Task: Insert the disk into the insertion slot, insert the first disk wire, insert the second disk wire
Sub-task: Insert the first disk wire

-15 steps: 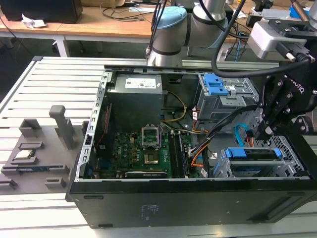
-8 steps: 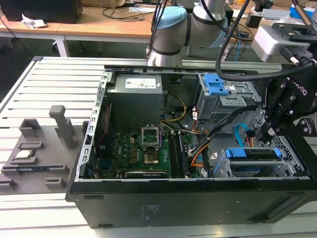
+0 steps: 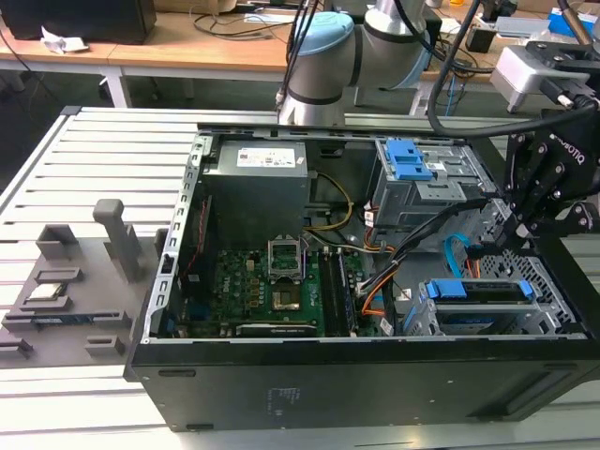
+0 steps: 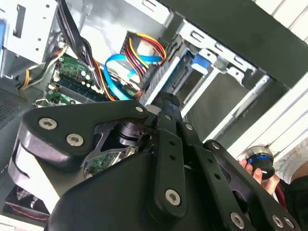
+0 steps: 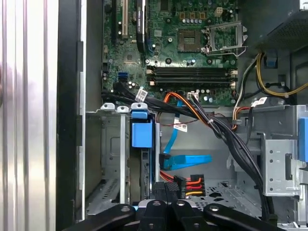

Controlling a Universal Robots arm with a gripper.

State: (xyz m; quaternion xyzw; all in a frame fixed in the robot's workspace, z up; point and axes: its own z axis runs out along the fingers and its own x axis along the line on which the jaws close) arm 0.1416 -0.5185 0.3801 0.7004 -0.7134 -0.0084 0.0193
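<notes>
Here we are at the open computer case (image 3: 309, 375) on the ribbed tabletop (image 3: 94, 150), and the disk (image 3: 478, 290) is home: its blue carrier sits tucked inside the insertion slot (image 3: 419, 314), just below the claw (image 3: 517, 232). The claw hangs low in the case. Its fingers look drawn together in the second wrist view, but whether a plug is pinched between them I cannot tell.

Right beside its tips lies the red-and-yellow power lead (image 5: 192, 182), and just past that the flat blue data cable (image 5: 185, 161). I can't make out whether either one is seated in the disk. It's crowded down there! A thick black cable bundle (image 5: 226, 134) runs close by the claw on the side away from the disk.

My worry is threefold. A plug meeting the disk's socket slightly tilted could jam or bend. A hard push could shove the carrier off its seat. Any sideways drift could hook that bundle and drag wires off the motherboard (image 5: 192, 48).
</notes>
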